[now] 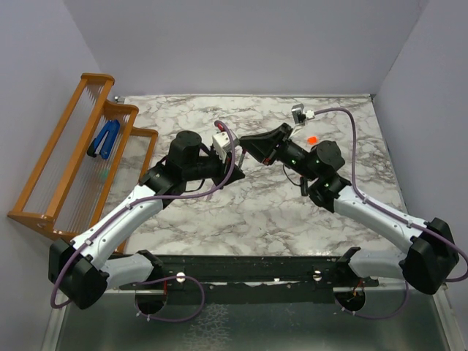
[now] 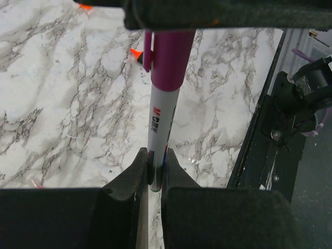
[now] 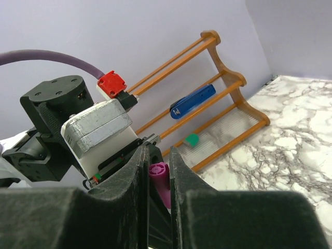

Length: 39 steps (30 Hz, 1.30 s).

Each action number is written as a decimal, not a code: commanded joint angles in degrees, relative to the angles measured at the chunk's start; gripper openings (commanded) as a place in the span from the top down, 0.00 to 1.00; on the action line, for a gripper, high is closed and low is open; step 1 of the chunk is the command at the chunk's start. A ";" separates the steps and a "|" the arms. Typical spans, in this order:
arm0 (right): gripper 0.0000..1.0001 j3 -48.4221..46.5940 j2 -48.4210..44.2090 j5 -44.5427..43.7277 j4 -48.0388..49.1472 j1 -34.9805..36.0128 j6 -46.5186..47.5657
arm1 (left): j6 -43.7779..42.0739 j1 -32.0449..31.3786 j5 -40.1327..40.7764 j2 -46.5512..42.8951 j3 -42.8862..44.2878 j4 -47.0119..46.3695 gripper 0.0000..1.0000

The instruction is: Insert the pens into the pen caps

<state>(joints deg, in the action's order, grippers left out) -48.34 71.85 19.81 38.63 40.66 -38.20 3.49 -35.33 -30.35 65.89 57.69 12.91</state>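
Observation:
My left gripper is shut on the lower barrel of a white-grey pen that points away from the camera. A magenta-purple pen cap covers the pen's far end. My right gripper is shut on that cap, whose closed end shows between the fingers. The two grippers meet tip to tip above the middle of the table, the left one facing the right one. A small bright orange pen cap lies on the marble behind the right arm. The other pens are out of view.
A wooden rack stands along the left wall, holding a blue clip-shaped object and a small green piece. The marble table ends at a black rail on the near side. A small grey-white part at the back is my right wrist camera.

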 commanded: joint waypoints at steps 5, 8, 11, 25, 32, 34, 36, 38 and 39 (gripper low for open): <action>0.99 7.10 0.44 11.70 -33.22 7.38 2.90 | 0.75 1.93 8.97 -4.14 5.50 -58.17 1.00; 1.00 6.43 -0.46 8.66 -37.21 7.35 5.46 | 0.69 1.94 9.08 -4.94 5.00 -58.09 1.00; 1.00 6.97 -0.02 7.52 -38.18 7.36 6.16 | 1.18 2.14 9.03 -5.11 5.66 -58.08 1.00; 1.00 10.71 1.61 8.44 -34.41 8.64 3.17 | 1.79 2.11 11.06 -5.71 5.71 -62.14 1.00; 1.00 11.07 2.87 7.36 -34.67 10.16 3.06 | 1.61 2.11 11.97 -6.03 5.73 -64.71 1.00; 0.99 11.09 3.05 7.26 -34.35 10.48 2.95 | 1.63 2.24 12.11 -6.08 5.63 -65.50 1.00; 1.00 10.84 3.11 7.21 -34.39 10.63 3.02 | 1.62 2.20 12.51 -6.32 5.32 -66.44 1.00; 1.00 10.40 3.23 7.32 -34.53 10.75 3.13 | 1.61 2.24 13.23 -6.57 4.81 -67.55 1.00; 0.99 10.27 3.21 7.39 -34.51 10.79 3.13 | 1.61 2.29 13.96 -6.75 4.47 -68.10 1.00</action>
<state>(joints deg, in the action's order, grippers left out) -44.97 70.41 10.59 33.15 45.06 -32.56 2.22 -35.75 -26.46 64.38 56.73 20.88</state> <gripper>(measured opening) 0.195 0.067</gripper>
